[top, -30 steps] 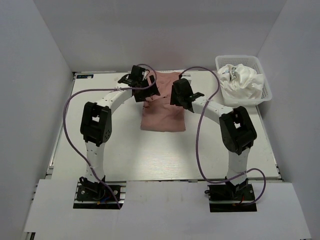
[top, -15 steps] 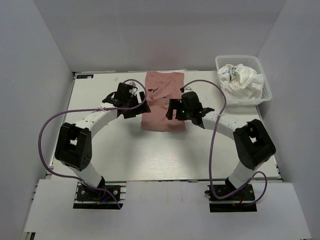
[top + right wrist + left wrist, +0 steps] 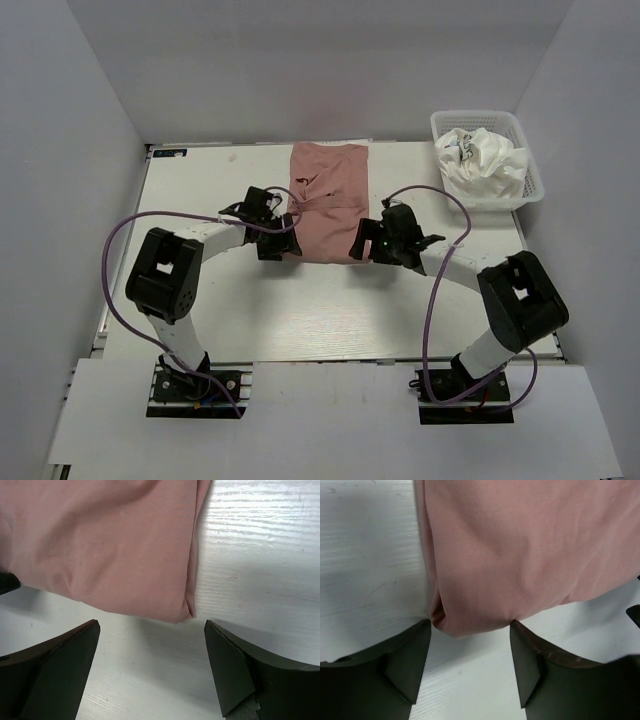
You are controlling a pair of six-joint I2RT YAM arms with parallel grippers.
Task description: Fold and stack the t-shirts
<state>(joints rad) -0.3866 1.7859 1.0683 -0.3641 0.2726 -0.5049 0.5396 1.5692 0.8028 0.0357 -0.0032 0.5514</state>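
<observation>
Top external shows you the basket [image 3: 537,180] of white t-shirts [image 3: 485,165]; wrist views crop the pink t-shirt [image 3: 325,195] to its near corners, left gripper [image 3: 469,626] and right gripper [image 3: 151,625] both spread.

Light: bright, even and white from overhead, bounced softly off the pale walls [image 3: 95,110] and the table [image 3: 300,310].
Shadows: faint and short beneath the arms [image 3: 215,235] seen from above. Up close, a gray band falls on the table beside the pink shirt [image 3: 100,545], deepest under its folded corner.
Glare: a mild sheen on the table's grain in the right wrist view; nothing blown out.
Focus: overhead view sharp throughout. Close views are crisp on the cloth's weave, with the dark fingers [image 3: 402,662] at the bottom edge a touch soft.
Distortion: walls splay outward toward the overhead frame's edges.
Colour: neutral, slightly cool.
</observation>
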